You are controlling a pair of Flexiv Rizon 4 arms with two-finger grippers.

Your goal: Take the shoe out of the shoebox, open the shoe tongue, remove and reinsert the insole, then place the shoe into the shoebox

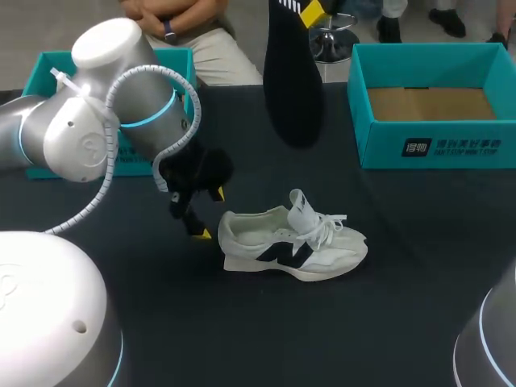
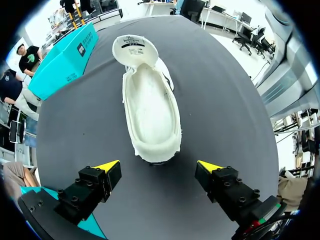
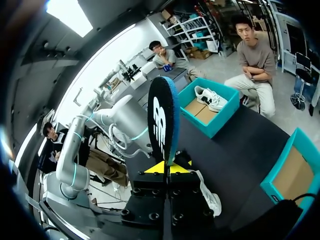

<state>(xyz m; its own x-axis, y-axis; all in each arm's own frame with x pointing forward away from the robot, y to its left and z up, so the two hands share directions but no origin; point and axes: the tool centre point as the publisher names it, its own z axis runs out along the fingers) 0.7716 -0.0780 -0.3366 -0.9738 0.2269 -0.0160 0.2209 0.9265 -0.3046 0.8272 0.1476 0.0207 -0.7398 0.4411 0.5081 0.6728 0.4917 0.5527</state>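
Observation:
A white shoe (image 1: 294,242) stands on its sole on the dark table, tongue pulled open. In the left wrist view the shoe (image 2: 150,115) points away from me with its inside bare. My left gripper (image 1: 210,214) hangs open just behind the heel, touching nothing; seen from the wrist, the left gripper (image 2: 159,166) has its fingertips (image 2: 107,165) spread wider than the heel. High above the table my right gripper (image 1: 305,10) is shut on the black insole (image 1: 292,81), which hangs down. In the right wrist view the insole (image 3: 162,120) stands up from the closed right gripper (image 3: 162,167).
An empty teal shoebox (image 1: 435,137) stands at the back right, also seen as shoebox (image 3: 295,170) and shoebox (image 2: 62,60). A second teal box (image 1: 44,68) at the back left holds another white shoe (image 3: 210,97). My left arm (image 1: 89,121) covers much of it.

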